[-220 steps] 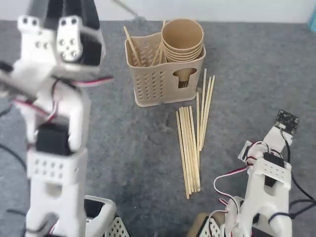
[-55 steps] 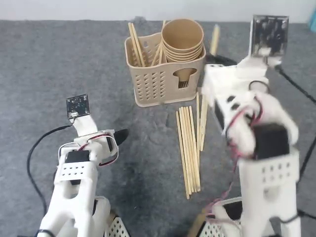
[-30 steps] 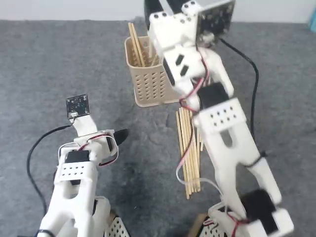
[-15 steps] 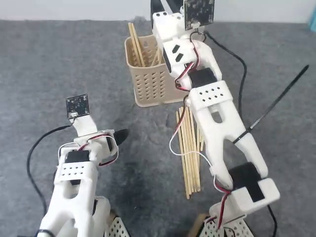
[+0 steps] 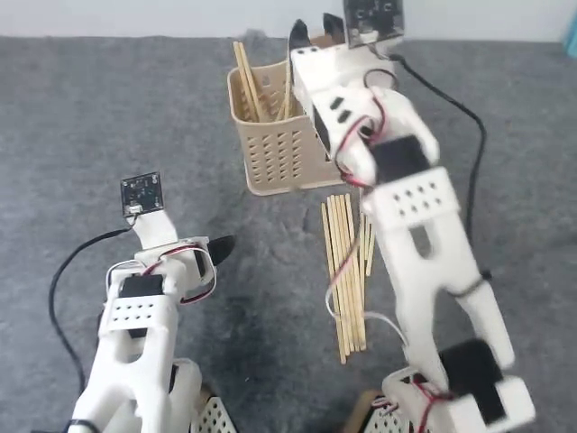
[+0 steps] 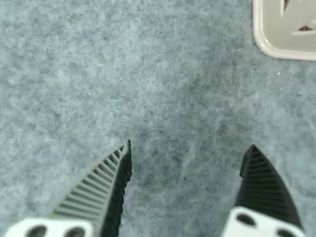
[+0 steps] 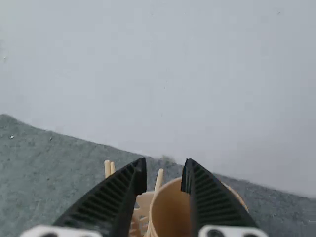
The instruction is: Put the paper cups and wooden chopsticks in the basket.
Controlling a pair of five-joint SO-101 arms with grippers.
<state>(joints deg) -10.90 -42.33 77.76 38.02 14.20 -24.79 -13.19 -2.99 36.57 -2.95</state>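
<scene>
Hanging above the far side of the basket [image 5: 270, 153], the right tool [image 5: 314, 24] has its two black fingers a narrow gap apart, with nothing pinched between the tips. In the right wrist view the stacked paper cups [image 7: 170, 215] sit directly below that gap, one finger crossing in front of the rim; whether it touches the rim cannot be told. The cups stand in the basket's right-hand compartment as seen from the high view, where the right arm covers most of them. Several wooden chopsticks [image 5: 246, 79] stand tilted in the other compartment, their ends poking up past the basket's rim. A bundle of loose chopsticks [image 5: 343, 225] lies flat on the grey tabletop [image 5: 135, 108] just in front of the basket, side by side and roughly parallel, with the right arm's white links crossing over the bundle's right edge. The left arm sits folded at the near left of the tabletop, well apart from the basket and from the loose chopsticks. The left tool [image 6: 190, 148] points down at bare grey surface, its fingers spread wide and holding nothing, and a pale corner of the basket shows beyond them in the left wrist view.
</scene>
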